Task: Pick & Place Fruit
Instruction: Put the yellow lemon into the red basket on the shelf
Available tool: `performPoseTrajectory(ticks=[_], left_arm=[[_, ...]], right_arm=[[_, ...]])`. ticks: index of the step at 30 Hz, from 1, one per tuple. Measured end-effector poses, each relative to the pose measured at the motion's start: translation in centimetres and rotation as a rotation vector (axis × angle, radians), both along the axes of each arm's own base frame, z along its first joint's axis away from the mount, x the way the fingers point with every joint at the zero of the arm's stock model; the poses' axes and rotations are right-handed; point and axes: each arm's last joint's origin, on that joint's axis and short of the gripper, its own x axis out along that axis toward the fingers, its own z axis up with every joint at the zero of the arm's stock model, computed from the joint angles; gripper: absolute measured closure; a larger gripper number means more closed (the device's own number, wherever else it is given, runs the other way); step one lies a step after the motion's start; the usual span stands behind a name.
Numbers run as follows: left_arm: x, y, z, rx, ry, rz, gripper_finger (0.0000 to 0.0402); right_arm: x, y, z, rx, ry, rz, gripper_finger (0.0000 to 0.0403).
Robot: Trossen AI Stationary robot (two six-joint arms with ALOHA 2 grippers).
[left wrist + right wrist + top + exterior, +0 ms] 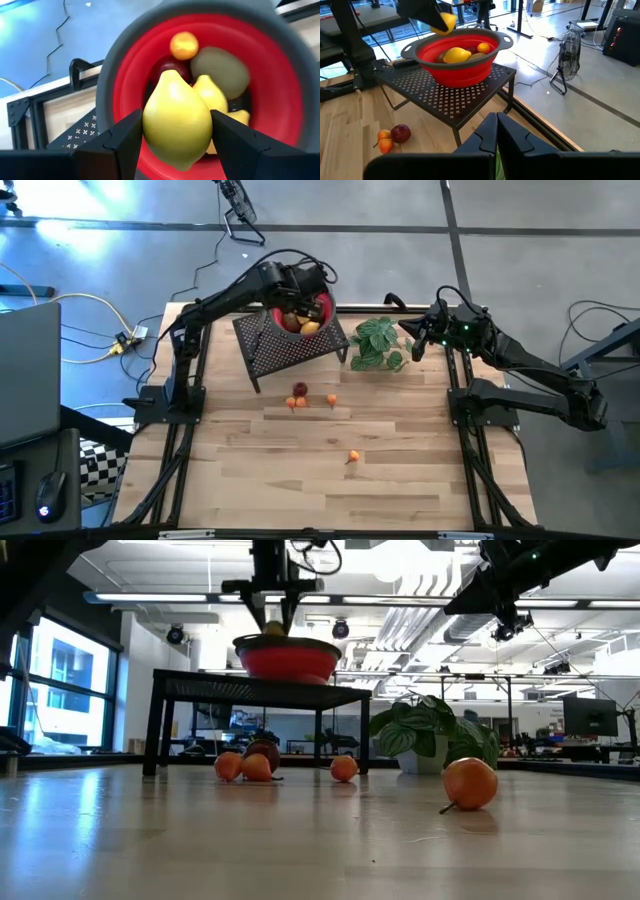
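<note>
The left gripper [175, 145] hangs over the red bowl [280, 75], its two fingers [122, 142] clamped on one yellow lemon [176, 125]. Under it the bowl holds at least two more lemons [212, 95], one small orange ball [184, 45], one brownish-green oval [220, 70] and one dark red piece [172, 67], mostly covered by the held lemon. From the right wrist view the held lemon [446, 21] sits just above the bowl's rim [470, 35].

The bowl stands on a black perforated rack [290, 345] at the back of the bench [400, 490]. Five pieces of fruit lie on the bench in front of the rack: a dark red one [300, 389] touching two orange balls [298, 402], another orange ball [332, 400] near them, and a fourth orange ball [353, 457] well apart, toward the middle of the bench. In the low view the cluster looks like two orange balls beside the red one.

A green leafy plant [380, 343] stands just beside the rack, between it and the right gripper [496, 132], which waits at the bench's right rear edge with its fingers pressed together and nothing between them.
</note>
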Motion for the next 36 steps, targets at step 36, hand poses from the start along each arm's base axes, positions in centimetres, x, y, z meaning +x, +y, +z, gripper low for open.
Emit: performPoseTrajectory(ticks=[36], left_arm=[[0.6, 0.4, -2.8, 0.043, 0.092, 0.041, 0.0194]], right_arm=[[1.1, -0.7, -0.9, 0.031, 0.045, 0.003, 0.04]])
